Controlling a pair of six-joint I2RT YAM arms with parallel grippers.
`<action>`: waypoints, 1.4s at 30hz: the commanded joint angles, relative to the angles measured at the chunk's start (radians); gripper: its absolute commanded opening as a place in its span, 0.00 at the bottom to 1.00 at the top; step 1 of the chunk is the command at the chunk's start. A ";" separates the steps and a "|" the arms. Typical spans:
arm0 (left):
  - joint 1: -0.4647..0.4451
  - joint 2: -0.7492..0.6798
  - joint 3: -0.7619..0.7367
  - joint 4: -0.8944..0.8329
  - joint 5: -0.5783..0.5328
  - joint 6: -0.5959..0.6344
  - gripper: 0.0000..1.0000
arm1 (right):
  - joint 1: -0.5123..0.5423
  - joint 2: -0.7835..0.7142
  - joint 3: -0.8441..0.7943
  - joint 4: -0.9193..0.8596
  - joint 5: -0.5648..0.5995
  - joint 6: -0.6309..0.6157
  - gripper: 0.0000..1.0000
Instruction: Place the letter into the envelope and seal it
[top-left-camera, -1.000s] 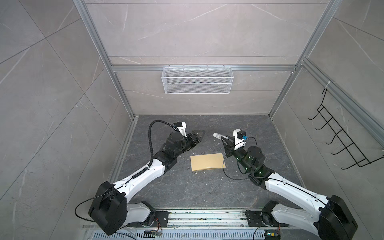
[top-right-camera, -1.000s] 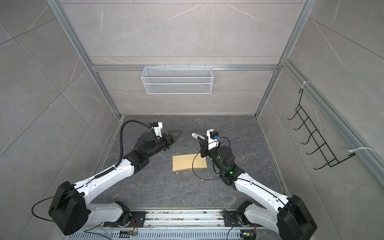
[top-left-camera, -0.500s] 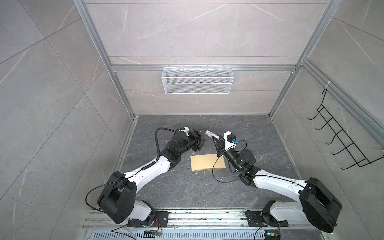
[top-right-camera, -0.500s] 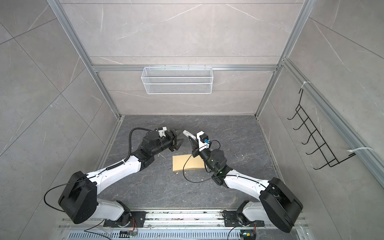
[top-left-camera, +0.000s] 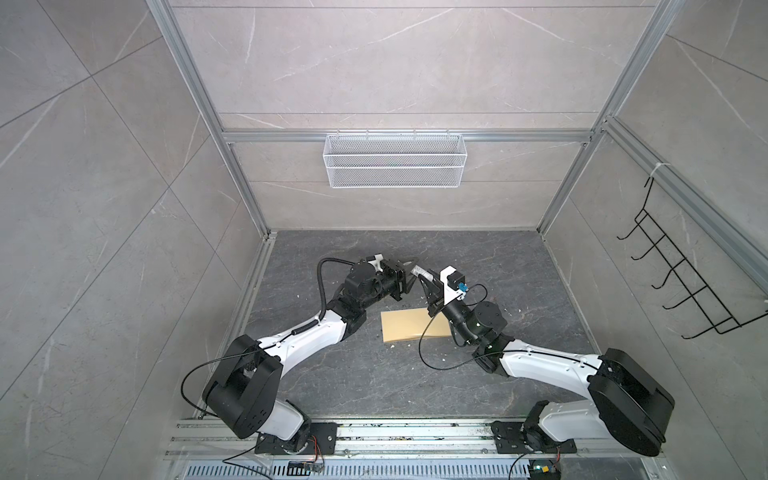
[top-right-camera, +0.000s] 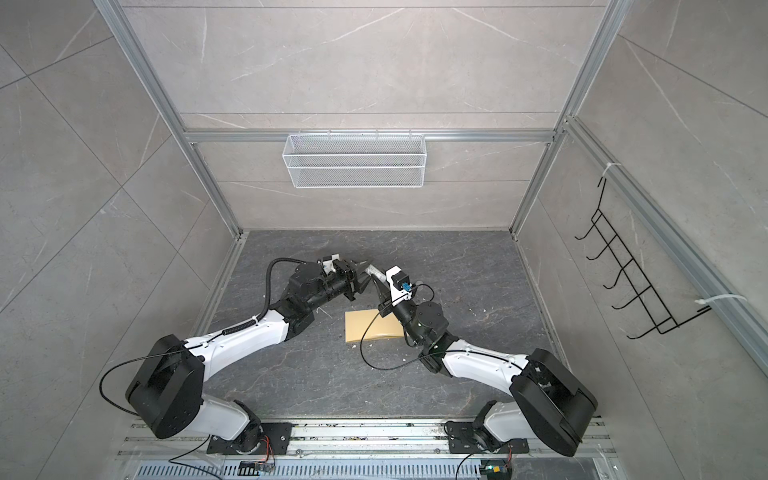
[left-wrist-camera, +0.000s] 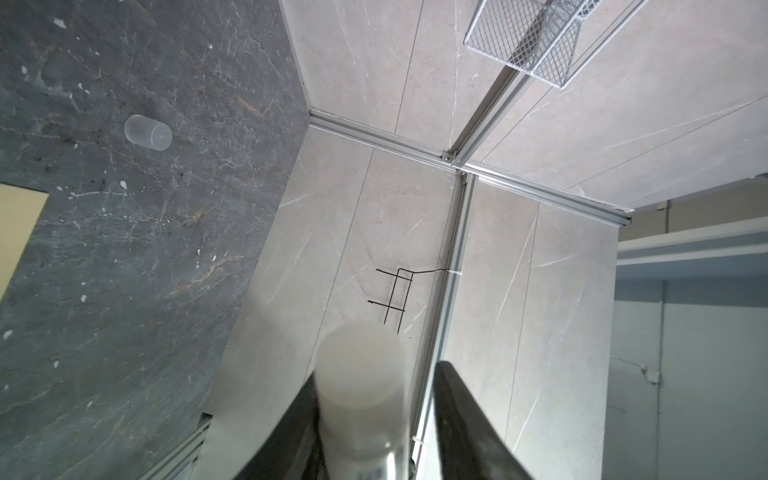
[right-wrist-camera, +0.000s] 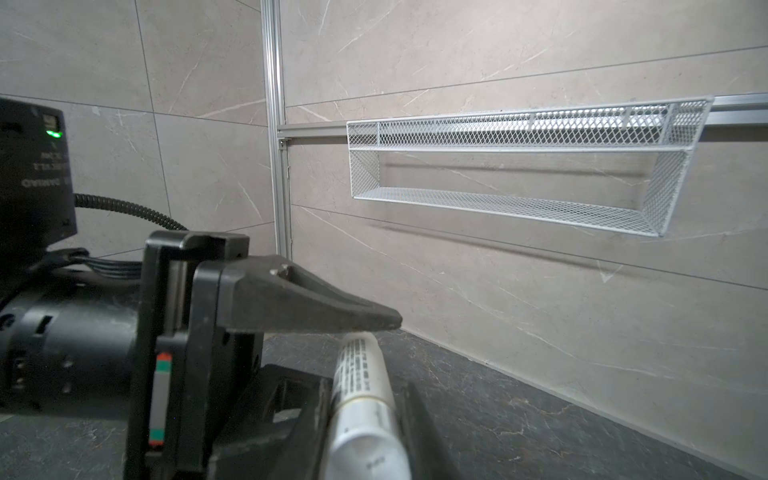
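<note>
2 robot arms meet over the middle of a dark, stone-patterned bench (top-left-camera: 374, 386) inside a tiled enclosure. At left, the left gripper (top-left-camera: 410, 272) points across, its jaws set either side of the far end of a white glue stick (right-wrist-camera: 361, 399). The left wrist view shows a sliver of wall between the tube and 1 jaw, and it cannot be told whether they press on it. To its right, the right gripper (top-left-camera: 424, 280) has its jaws clamped on the same tube's body, printed label visible. The envelope (top-left-camera: 405, 332), plain yellow-tan, lies flat on the bench just toward the arms' bases from both grippers, with its right end covered by the right arm. A translucent cap (left-wrist-camera: 148, 132) lies loose on the bench near an envelope corner. A white mesh basket (top-left-camera: 395, 166) hangs on the back wall, and a black hook rack (top-left-camera: 681, 286) on the right wall.
</note>
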 joint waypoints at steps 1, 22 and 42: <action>-0.003 0.003 0.033 0.073 0.021 -0.029 0.31 | 0.012 0.002 0.014 0.040 0.010 -0.016 0.00; -0.003 -0.141 0.151 -0.662 -0.081 0.913 0.00 | 0.016 -0.260 0.103 -0.576 -0.031 0.135 0.99; -0.003 -0.300 -0.118 -0.540 -0.287 1.586 0.00 | 0.017 -0.180 0.358 -1.664 0.105 1.008 0.94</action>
